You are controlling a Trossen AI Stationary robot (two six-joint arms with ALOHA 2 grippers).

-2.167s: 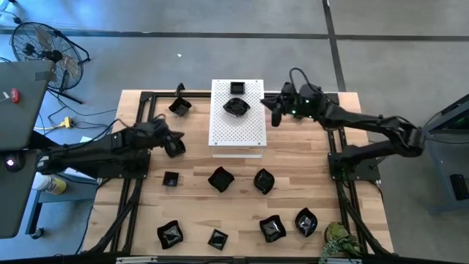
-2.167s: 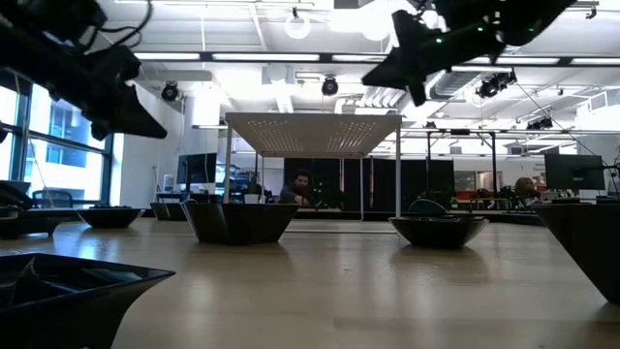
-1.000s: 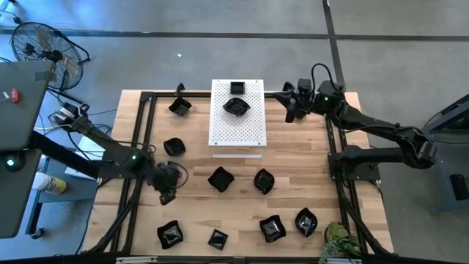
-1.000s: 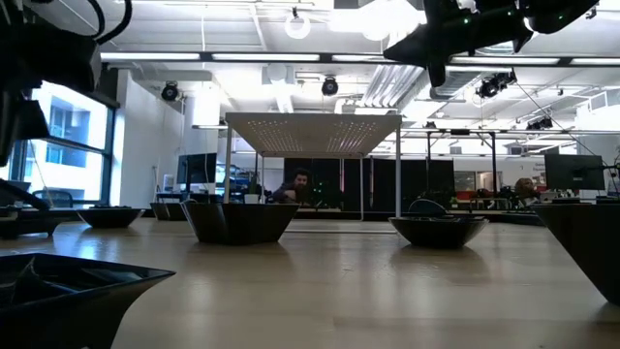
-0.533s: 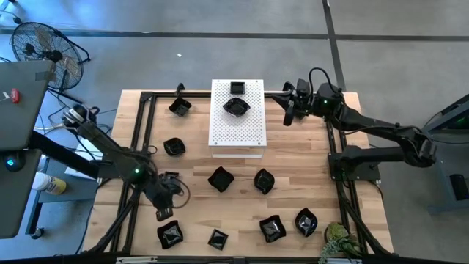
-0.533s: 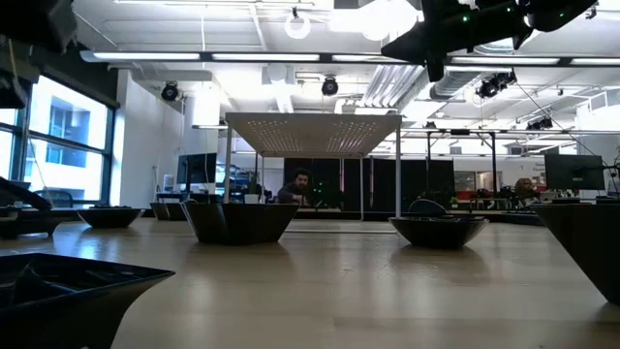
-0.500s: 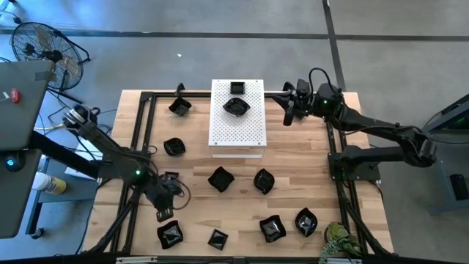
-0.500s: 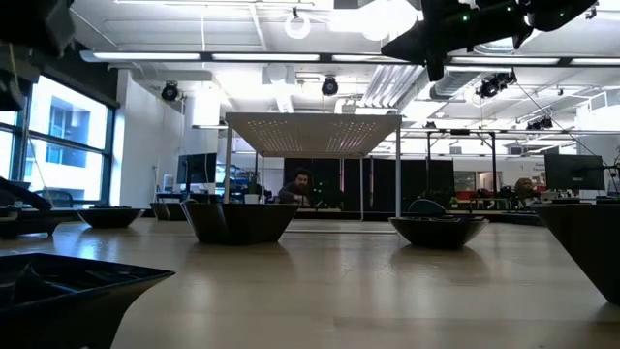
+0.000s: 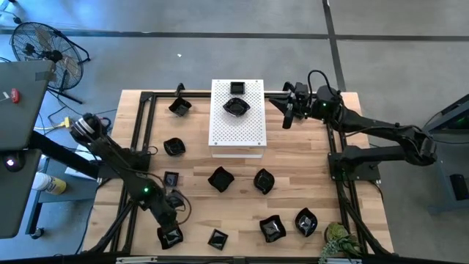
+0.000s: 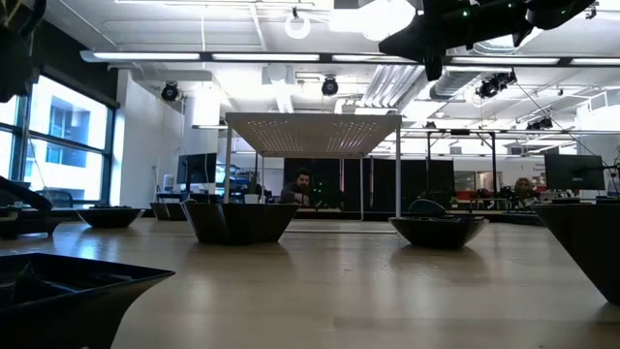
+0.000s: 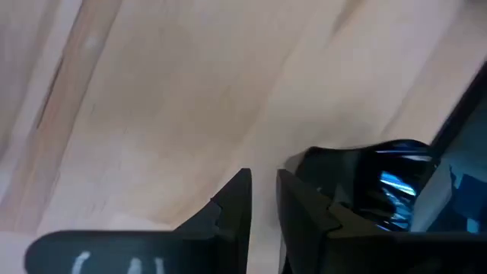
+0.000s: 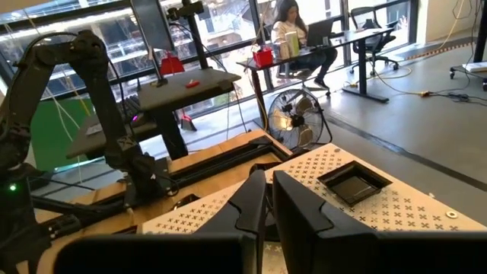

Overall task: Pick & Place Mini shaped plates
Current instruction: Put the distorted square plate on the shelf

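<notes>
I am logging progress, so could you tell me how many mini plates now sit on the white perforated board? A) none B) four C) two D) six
C: the high view shows just two black plates on the white board.

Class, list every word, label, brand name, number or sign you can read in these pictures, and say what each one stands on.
No text can be read in any view.
The black mini shaped plates, the white perforated board and the wooden table carry no markings.
The pale marks on the left gripper body are too blurred to read.
</notes>
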